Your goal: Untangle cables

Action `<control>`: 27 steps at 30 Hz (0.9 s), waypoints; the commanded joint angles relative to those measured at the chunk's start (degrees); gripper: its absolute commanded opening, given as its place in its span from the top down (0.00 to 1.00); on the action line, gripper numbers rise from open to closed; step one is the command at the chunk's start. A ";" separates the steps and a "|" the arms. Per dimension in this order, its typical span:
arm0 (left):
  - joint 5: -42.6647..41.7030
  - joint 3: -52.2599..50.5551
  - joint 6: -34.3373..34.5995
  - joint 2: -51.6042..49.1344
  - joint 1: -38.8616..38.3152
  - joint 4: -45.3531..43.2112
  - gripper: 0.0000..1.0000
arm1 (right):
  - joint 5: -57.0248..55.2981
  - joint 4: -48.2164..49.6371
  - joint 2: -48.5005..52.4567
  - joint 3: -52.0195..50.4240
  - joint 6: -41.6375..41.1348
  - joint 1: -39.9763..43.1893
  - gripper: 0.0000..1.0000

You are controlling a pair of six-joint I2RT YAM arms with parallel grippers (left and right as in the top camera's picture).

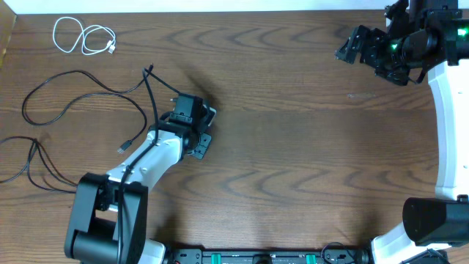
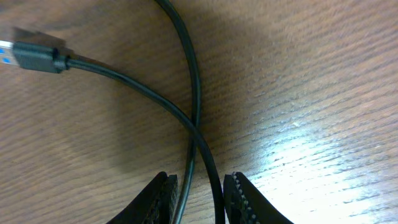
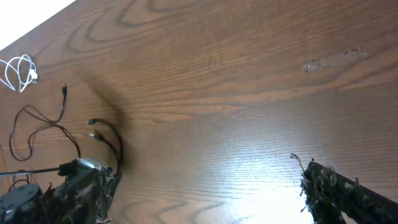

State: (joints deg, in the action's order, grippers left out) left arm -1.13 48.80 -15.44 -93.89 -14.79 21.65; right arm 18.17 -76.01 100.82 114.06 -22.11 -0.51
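Several thin black cables (image 1: pixel 150 88) lie looped and crossed on the left of the wooden table. A short white cable (image 1: pixel 84 37) lies coiled apart at the far left; it also shows in the right wrist view (image 3: pixel 18 71). My left gripper (image 1: pixel 170 117) is low over the black cables. In the left wrist view its jaws (image 2: pixel 199 180) are open and straddle two black strands (image 2: pixel 193 74) that cross just ahead of them. A black plug with a blue tip (image 2: pixel 37 56) lies at the upper left. My right gripper (image 1: pixel 359 48) is wide open and empty (image 3: pixel 205 193), high at the far right.
More black cable loops (image 1: pixel 29 161) run off the table's left edge. The table's far edge (image 1: pixel 220 9) runs along the top. The arm bases stand at the front left (image 1: pixel 102 220) and front right (image 1: pixel 432 220).
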 commanded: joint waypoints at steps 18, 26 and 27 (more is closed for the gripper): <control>0.26 0.20 0.74 1.29 -0.02 2.21 0.79 | -0.28 -0.11 -0.39 0.52 -0.11 -0.35 0.01; 0.28 0.20 4.66 1.90 -0.02 -0.46 0.92 | -0.28 -0.04 -0.39 0.52 -0.11 -0.33 0.01; 0.28 0.20 5.35 2.12 -0.02 -0.96 0.93 | -0.31 -0.04 -0.39 0.52 -0.11 -0.33 0.01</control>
State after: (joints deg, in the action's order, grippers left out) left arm -1.13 48.80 -13.21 -93.12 -14.79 21.61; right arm 18.17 -76.01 100.82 114.06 -22.11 -0.51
